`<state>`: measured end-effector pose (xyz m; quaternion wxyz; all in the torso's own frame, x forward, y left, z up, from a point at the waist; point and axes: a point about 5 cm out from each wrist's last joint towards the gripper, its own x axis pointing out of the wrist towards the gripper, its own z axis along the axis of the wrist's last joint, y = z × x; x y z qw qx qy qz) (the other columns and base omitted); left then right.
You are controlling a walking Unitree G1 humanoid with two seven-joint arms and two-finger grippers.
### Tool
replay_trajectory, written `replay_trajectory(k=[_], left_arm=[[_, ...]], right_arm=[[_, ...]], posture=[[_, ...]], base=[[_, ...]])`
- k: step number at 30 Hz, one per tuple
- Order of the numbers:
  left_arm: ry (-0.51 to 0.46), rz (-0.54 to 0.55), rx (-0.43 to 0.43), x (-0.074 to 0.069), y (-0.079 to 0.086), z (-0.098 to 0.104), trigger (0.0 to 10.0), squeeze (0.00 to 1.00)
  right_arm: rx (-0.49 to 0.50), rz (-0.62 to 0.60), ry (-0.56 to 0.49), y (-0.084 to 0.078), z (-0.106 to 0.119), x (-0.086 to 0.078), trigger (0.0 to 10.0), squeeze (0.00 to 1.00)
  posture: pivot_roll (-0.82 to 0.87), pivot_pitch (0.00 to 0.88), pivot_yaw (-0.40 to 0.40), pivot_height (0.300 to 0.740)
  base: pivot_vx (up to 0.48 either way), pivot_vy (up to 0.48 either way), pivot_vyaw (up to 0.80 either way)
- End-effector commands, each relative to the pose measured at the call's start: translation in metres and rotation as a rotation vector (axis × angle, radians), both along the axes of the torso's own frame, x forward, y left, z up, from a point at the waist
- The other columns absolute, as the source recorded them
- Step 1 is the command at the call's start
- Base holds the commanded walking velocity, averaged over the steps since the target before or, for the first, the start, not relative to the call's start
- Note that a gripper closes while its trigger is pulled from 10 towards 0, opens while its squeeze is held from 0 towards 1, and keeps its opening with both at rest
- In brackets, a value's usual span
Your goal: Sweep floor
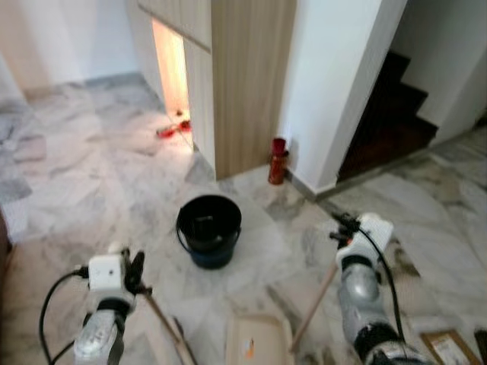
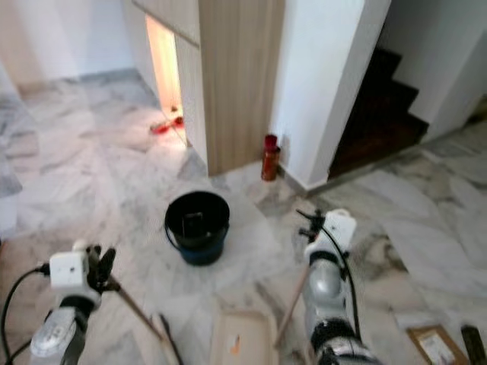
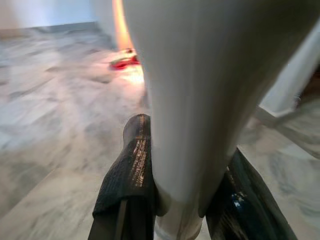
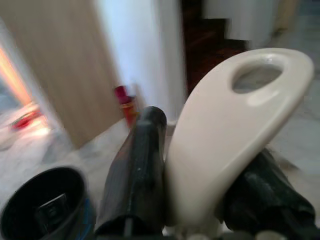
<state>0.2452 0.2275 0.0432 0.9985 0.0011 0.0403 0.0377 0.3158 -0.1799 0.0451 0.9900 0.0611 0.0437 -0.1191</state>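
Note:
My left gripper [image 1: 137, 275] is low on the left, shut on the cream handle of a broom [image 3: 190, 100]. Its thin stick [image 1: 163, 323] slants down toward the picture's bottom edge. On the right, my right gripper [image 1: 340, 228] is shut on the top of a long dustpan handle, whose cream loop [image 4: 235, 125] sits between the black fingers [image 4: 137, 170]. That wooden stick [image 1: 312, 304] runs down to the cream dustpan [image 1: 259, 338], which rests on the grey-white marble floor [image 1: 91, 190] between my arms.
A black bucket [image 1: 208, 228] stands on the floor just ahead of the dustpan. Behind it are a wooden cabinet [image 1: 251, 76], a red canister [image 1: 278, 161] against a white wall, and dark stairs [image 1: 388, 114]. A red object [image 1: 173, 129] lies by the lit opening.

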Motion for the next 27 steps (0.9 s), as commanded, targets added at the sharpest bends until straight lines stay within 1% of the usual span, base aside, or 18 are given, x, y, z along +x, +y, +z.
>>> replay_trajectory(k=[1, 8, 16, 19, 27], left_arm=[[-0.029, -0.023, 0.004, 0.008, -0.005, 0.007, 10.0, 0.0], [-0.031, -0.027, 0.005, 0.008, -0.005, 0.007, 10.0, 0.0], [-0.035, -0.026, 0.002, 0.008, -0.007, 0.006, 10.0, 0.0], [-0.024, -0.031, 0.015, 0.008, -0.006, 0.005, 10.0, 0.0], [-0.032, -0.038, 0.022, 0.01, -0.007, 0.007, 10.0, 0.0]], right_arm=[[-0.007, -0.014, -0.023, -0.005, 0.008, 0.005, 10.0, 0.0], [-0.004, -0.001, -0.017, -0.002, 0.008, 0.007, 10.0, 0.0], [-0.013, 0.005, -0.013, -0.004, 0.009, 0.008, 10.0, 0.0], [-0.009, 0.009, -0.016, -0.001, 0.01, 0.01, 10.0, 0.0], [0.001, 0.025, -0.01, 0.005, 0.009, 0.01, 10.0, 0.0]], posture=[[0.2, 0.0, -0.043, 0.74], [0.2, 0.0, -0.053, 0.74], [0.21, 0.0, -0.063, 0.74], [0.21, 0.0, -0.059, 0.74], [0.23, 0.0, -0.064, 0.74]], base=[[0.0, 0.0, -0.8], [0.0, 0.0, -0.8], [0.0, 0.0, -0.8], [0.0, 0.0, -0.8], [0.0, 0.0, -0.8]])
